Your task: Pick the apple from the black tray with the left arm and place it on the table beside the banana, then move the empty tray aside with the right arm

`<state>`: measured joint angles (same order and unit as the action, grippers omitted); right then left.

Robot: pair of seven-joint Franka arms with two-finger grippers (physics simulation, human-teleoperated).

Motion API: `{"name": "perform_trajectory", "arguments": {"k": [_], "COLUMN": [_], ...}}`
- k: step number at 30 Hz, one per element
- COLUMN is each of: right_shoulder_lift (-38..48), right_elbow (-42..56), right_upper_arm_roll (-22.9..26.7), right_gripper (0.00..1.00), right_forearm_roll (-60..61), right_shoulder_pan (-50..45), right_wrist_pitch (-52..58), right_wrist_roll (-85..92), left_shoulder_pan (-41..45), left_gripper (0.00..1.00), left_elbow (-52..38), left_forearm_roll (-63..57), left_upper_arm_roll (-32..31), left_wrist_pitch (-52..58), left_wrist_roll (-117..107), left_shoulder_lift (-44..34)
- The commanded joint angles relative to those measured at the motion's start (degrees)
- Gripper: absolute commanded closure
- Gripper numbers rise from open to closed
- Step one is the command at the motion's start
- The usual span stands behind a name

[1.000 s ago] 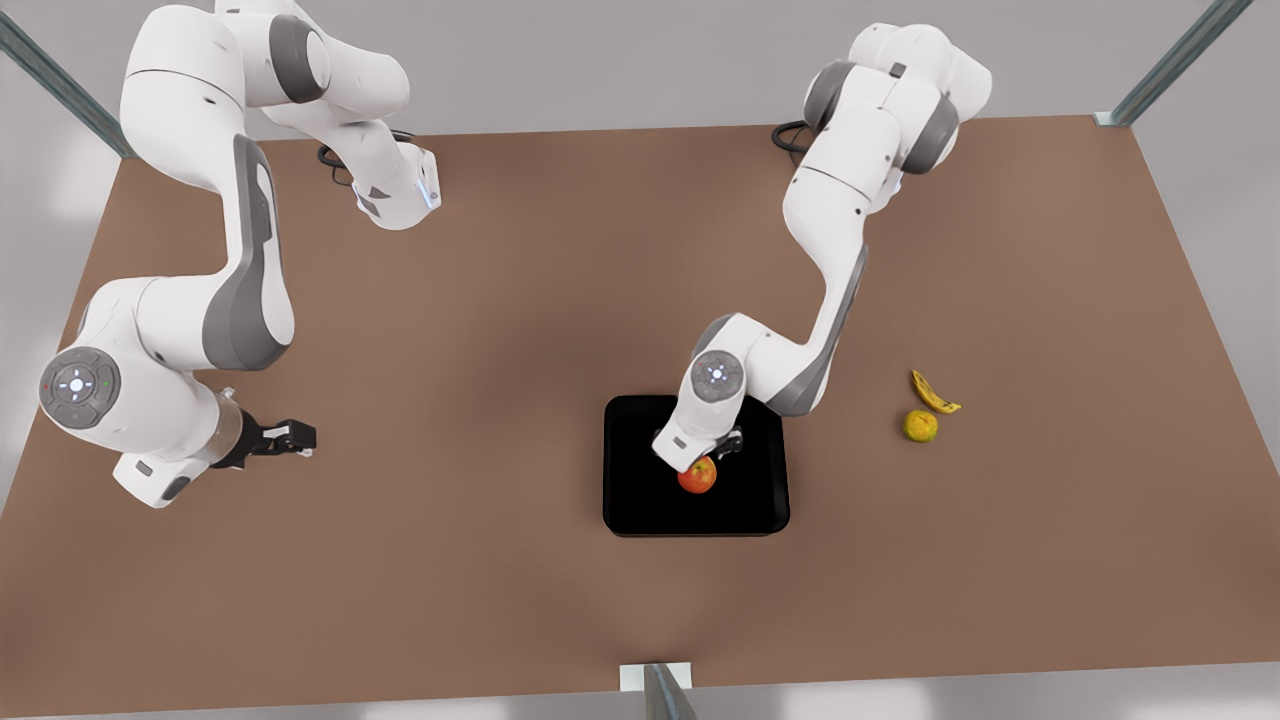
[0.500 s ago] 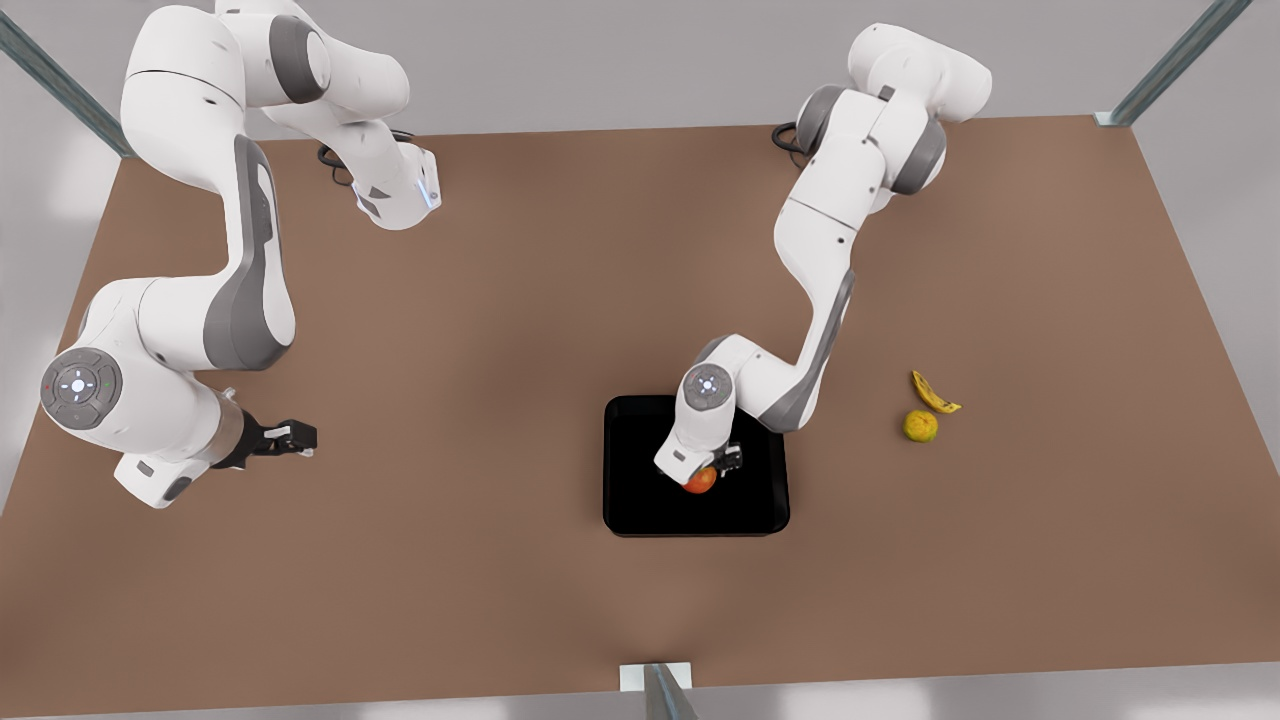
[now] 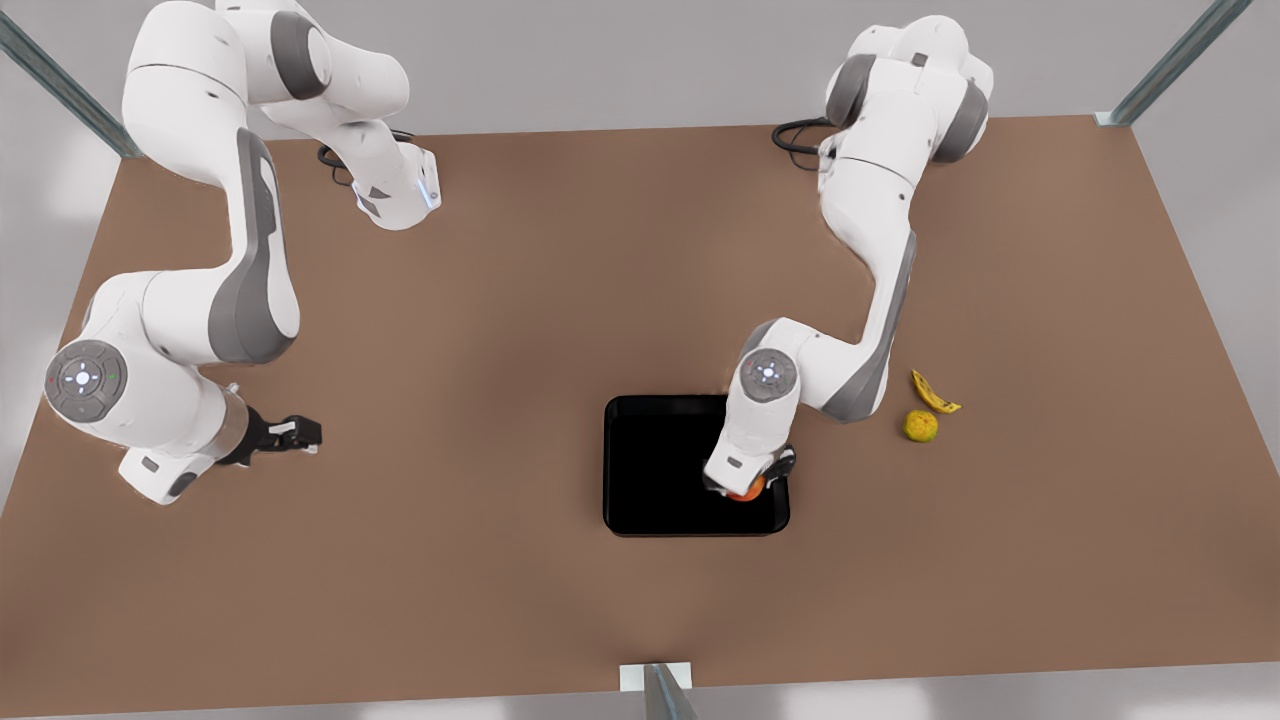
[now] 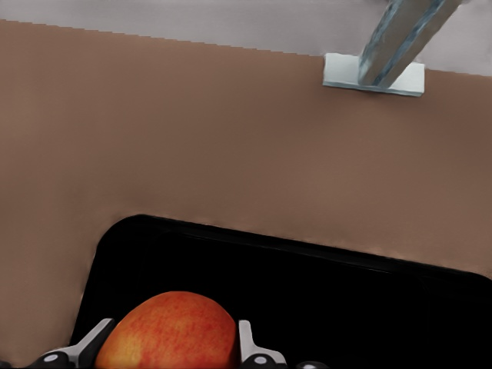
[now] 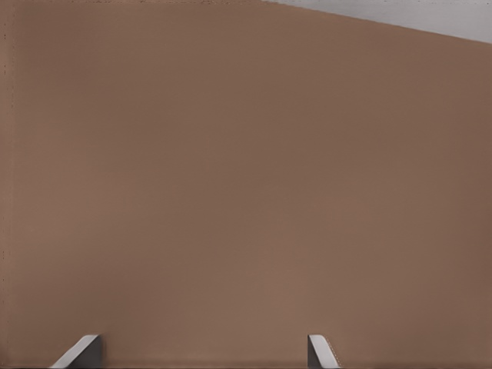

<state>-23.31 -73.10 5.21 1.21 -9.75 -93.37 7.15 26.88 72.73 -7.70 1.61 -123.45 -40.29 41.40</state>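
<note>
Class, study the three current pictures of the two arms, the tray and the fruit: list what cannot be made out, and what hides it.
1. The apple: in the front view, mostly hidden under the left gripper.
2. The apple's lower half: cut off by the left wrist view's edge.
3. Whether the apple is clear of the black tray: cannot tell.
4. The banana: its spots are too small.

A plain pale grey floor (image 3: 600, 60) surrounds the brown worktop (image 3: 500, 300); metal frame posts (image 3: 1170, 60) rise at its corners under soft, even light.
</note>
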Motion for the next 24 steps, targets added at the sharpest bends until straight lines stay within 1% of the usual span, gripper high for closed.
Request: {"name": "perform_trajectory", "arguments": {"k": [1,2,3,4,5,6,7,8,10,11,12,13,15,17,18,19,20,21,22,23,24], "right_shoulder_lift": [1.1,1.0,0.9,0.4,-0.6,-1.3,-2.0,-2.5,-4.5,-6.6,-9.1,-11.6,-15.0,-16.4,-17.0,-17.7,-18.3,-19.1,-20.3,-21.5,-22.0], "right_elbow": [1.4,4.1,4.2,4.9,4.9,5.0,5.1,5.1,5.2,6.9,9.9,11.6,13.5,13.7,13.7,13.7,13.7,13.7,13.6,13.6,13.3], "right_upper_arm_roll": [-0.6,-0.9,-0.9,-1.7,-3.7,-4.3,-5.0,-7.1,-7.8,-8.7,-9.2,-9.3,-10.3,-10.7,-11.5,-12.2,-12.5,-12.7,-12.7,-12.7,-12.8], "right_gripper": [0.0,0.0,0.0,0.0,0.0,0.0,0.0,0.0,0.0,0.0,0.0,0.0,0.0,0.0,0.0,0.0,0.0,0.0,0.0,0.0,0.0], "right_forearm_roll": [0.0,0.0,0.1,0.2,0.4,0.4,0.5,0.5,0.5,0.5,0.5,0.5,0.6,1.3,1.3,1.3,1.3,1.3,1.1,0.7,0.5], "right_shoulder_pan": [-6.3,-10.5,-14.9,-17.2,-17.3,-17.3,-17.3,-17.3,-17.3,-17.2,-17.3,-17.2,-17.1,-17.2,-17.2,-17.5,-17.8,-17.9,-18.5,-18.5,-18.6], "right_wrist_pitch": [5.9,8.5,8.5,8.0,7.8,7.1,4.2,-0.8,-3.3,-4.4,-4.5,-5.5,-9.7,-13.9,-14.8,-16.0,-17.0,-17.2,-18.9,-19.9,-19.9], "right_wrist_roll": [-16.2,-25.8,-33.8,-41.4,-43.6,-47.1,-51.6,-59.7,-65.0,-68.6,-70.1,-70.9,-73.7,-75.7,-75.6,-75.6,-75.6,-75.3,-75.3,-75.1,-73.5], "left_shoulder_pan": [-6.5,-10.1,-14.0,-17.5,-19.5,-21.3,-21.4,-22.1,-22.7,-22.7,-22.7,-22.7,-22.8,-22.3,-22.1,-22.0,-22.2,-22.8,-22.8,-23.2,-23.5], "left_gripper": [0.27,0.27,0.27,0.27,0.27,0.27,0.27,0.27,0.27,0.26,0.24,0.0,0.0,0.0,0.0,0.0,0.0,0.0,0.0,0.0,0.0], "left_elbow": [0.1,0.4,0.5,0.5,0.5,0.5,0.5,0.5,0.6,0.6,0.6,0.7,0.7,0.2,-0.7,-2.6,-1.5,0.9,10.4,19.1,19.2], "left_forearm_roll": [4.3,5.7,5.8,5.9,5.8,5.6,5.4,5.2,4.7,4.7,4.7,4.2,4.0,4.1,4.1,8.4,10.7,11.1,11.0,10.5,10.3], "left_upper_arm_roll": [0.1,0.0,0.0,-0.1,-0.1,0.0,0.0,0.0,0.0,0.0,0.0,0.0,0.1,0.0,-0.5,-0.6,-0.1,-0.1,-0.1,0.1,0.1], "left_wrist_pitch": [16.9,16.9,16.9,16.3,16.3,15.2,12.7,12.7,12.6,12.6,12.1,12.1,12.1,12.1,12.4,13.7,16.5,19.8,19.7,17.3,17.7], "left_wrist_roll": [33.6,40.0,47.1,54.0,57.9,59.6,59.6,59.9,60.1,60.0,60.0,59.9,59.1,52.6,47.8,45.7,45.8,46.2,46.2,46.5,49.3], "left_shoulder_lift": [-3.3,-3.6,-3.2,-2.5,-1.6,1.0,3.2,4.5,6.1,6.6,6.7,6.7,6.6,6.1,4.2,-0.1,-8.2,-14.3,-24.8,-32.8,-33.1]}}
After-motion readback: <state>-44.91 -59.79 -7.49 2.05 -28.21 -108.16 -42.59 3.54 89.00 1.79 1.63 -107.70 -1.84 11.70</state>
